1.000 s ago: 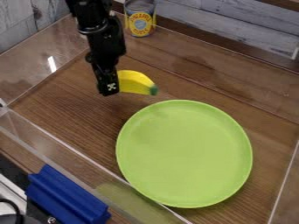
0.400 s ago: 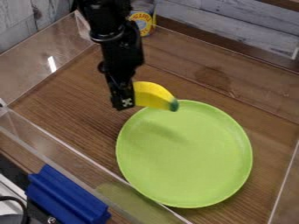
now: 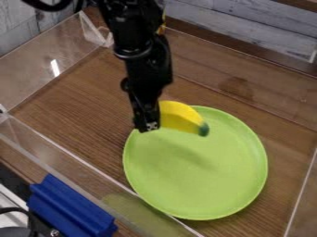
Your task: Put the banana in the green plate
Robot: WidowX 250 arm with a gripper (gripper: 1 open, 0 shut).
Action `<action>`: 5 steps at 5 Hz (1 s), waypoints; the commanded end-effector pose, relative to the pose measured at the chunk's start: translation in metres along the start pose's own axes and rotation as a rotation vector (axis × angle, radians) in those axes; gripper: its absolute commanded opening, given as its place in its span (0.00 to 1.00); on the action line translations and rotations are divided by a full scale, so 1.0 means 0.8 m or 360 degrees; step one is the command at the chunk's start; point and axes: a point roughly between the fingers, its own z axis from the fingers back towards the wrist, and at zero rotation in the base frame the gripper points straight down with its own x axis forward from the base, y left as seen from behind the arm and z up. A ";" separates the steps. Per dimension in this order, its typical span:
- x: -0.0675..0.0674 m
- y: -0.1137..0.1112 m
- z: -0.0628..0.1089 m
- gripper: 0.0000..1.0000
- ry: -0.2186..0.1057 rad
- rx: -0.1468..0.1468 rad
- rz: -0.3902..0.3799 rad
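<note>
A small yellow banana (image 3: 183, 118) with a dark green tip hangs just above the upper left rim of the green plate (image 3: 205, 171). My gripper (image 3: 156, 118) points straight down and is shut on the banana's left end. The black arm reaches down from the top of the view and hides part of the banana. The large round lime-green plate lies flat on the wooden table, with nothing lying on it.
A yellow-labelled can (image 3: 150, 22) stands at the back behind the arm. A blue ridged block (image 3: 69, 213) lies at the front left. Clear plastic walls (image 3: 37, 65) enclose the wooden table on the left and front.
The gripper has carried the banana to the right and toward the front, from left of the plate to above its upper left rim. The plate has not moved.
</note>
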 end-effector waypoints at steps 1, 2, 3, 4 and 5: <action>0.010 -0.016 0.005 0.00 -0.0044 0.0048 -0.0055; 0.011 -0.033 0.001 0.00 -0.0032 0.0032 -0.0080; 0.009 -0.026 0.009 0.00 -0.0009 0.0033 -0.0068; 0.009 -0.023 0.015 0.00 -0.0004 0.0032 -0.0065; 0.008 -0.018 0.021 0.00 0.0005 0.0033 -0.0059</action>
